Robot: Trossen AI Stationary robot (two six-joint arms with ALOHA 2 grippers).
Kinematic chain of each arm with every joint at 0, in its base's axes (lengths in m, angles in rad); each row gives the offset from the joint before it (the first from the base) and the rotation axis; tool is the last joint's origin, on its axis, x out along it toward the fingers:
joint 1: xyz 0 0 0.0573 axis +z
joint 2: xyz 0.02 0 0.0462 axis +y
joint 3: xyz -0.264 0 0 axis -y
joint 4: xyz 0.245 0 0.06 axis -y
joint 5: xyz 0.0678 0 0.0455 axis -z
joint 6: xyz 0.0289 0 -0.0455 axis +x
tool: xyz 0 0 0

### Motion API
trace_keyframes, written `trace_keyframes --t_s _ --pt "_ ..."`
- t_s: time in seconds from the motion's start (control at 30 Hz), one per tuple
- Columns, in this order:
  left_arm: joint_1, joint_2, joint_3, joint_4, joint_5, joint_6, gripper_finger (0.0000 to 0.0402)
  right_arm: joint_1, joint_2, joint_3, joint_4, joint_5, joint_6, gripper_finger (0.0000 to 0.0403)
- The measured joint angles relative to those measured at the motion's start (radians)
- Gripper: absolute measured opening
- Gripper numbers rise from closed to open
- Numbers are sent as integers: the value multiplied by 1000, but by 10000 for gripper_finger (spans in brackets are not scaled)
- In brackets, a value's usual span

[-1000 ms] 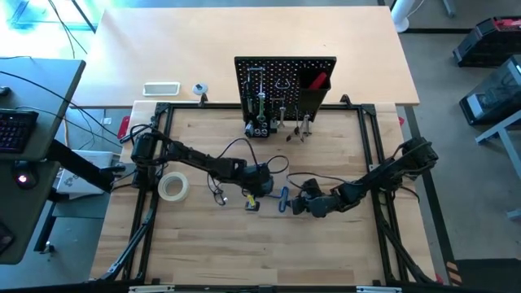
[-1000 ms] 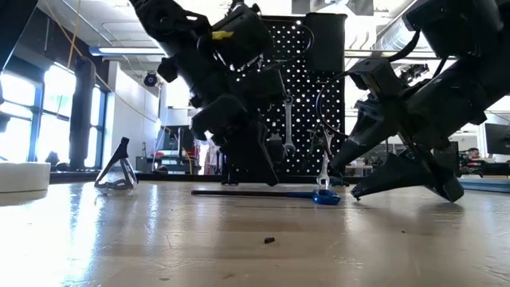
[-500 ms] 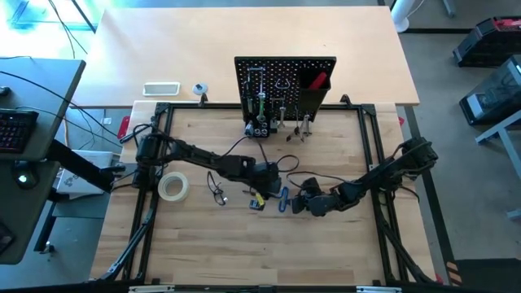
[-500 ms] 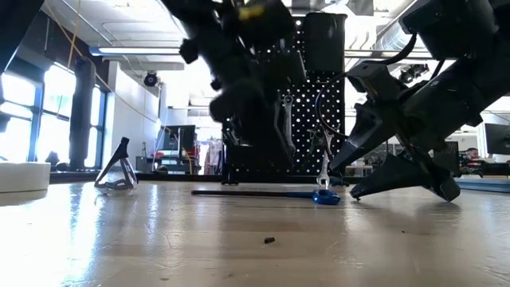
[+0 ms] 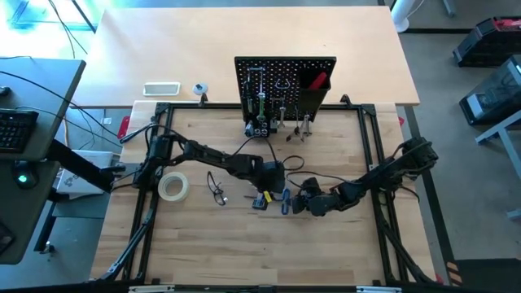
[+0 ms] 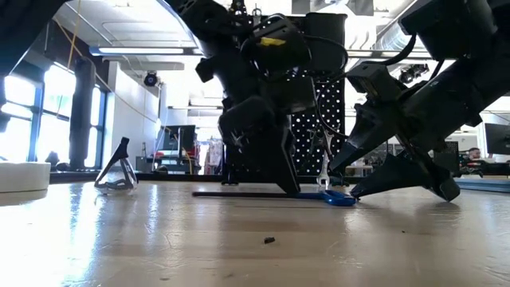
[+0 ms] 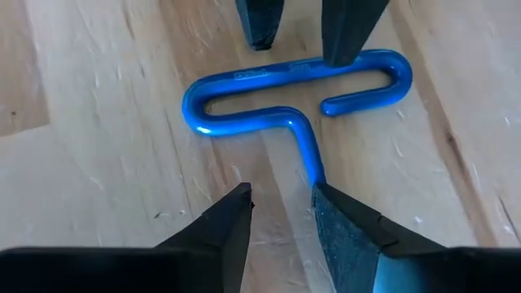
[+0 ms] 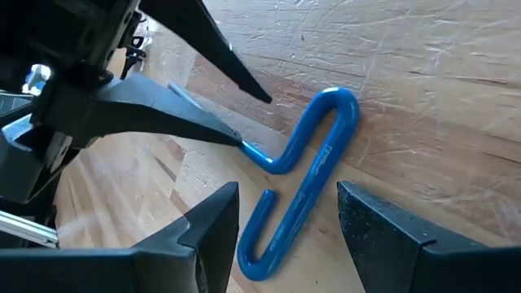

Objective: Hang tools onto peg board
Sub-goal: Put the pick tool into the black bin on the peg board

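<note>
The blue-handled hex key (image 7: pixel 297 98) lies flat on the table (image 5: pixel 326 252), about midway between its side edges. The left pincer (image 7: pixel 281 212) hangs open with its tips astride the key's shaft, apparently to close on it. The right pincer (image 8: pixel 285 220), also open, faces the handle loop from the opposite side, probably steadying it. The peg board (image 5: pixel 285 81) stands at the far edge.

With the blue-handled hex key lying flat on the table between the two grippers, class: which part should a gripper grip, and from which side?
Grip the blue-handled hex key on one long straight run of its looped handle, coming from above. It lies flat on the wood, so only a downward approach lets the fingers straddle the bar. The left gripper already sits open over the shaft, and the right gripper open over the loop; the loop looks the steadier hold.
</note>
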Motion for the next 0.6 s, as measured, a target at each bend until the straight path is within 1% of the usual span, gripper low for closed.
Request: trace_keyframes --t_s 0.17,0.3,0.37,0.6 --pt "0 7 23 -38 2 -12 112 0 0 0 -1 2 4 202" --pt "0 5 65 -121 -31 -19 107 0 0 0 0 3 5 202" --pt "-7 2 84 -127 -32 -20 106 0 0 0 -1 3 5 202" --pt "-51 5 85 -114 -35 -27 106 1 0 0 -1 10 -9 202"
